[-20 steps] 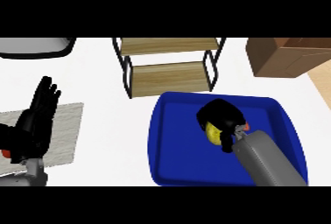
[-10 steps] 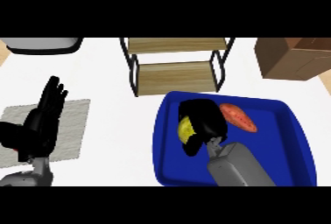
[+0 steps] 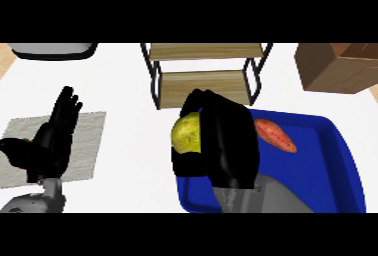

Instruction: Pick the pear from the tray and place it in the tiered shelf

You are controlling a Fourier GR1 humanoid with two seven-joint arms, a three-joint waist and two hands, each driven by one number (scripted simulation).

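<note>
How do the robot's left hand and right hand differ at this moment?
The left hand is open with straight fingers, resting over the grey mat; the right hand is curled around the yellow pear. The left holds nothing; the right holds the pear above the blue tray's edge. Both are black.

You see a white counter (image 3: 125, 100). On it, a wooden tiered shelf (image 3: 204, 75) stands at 12 o'clock, a brown box (image 3: 338, 67) at 2 o'clock, and a blue tray (image 3: 332, 165) at 4 o'clock. A grey cloth (image 3: 88, 142) lies at 9 o'clock, and a grey and white thing (image 3: 55, 50) sits at 11 o'clock.
</note>
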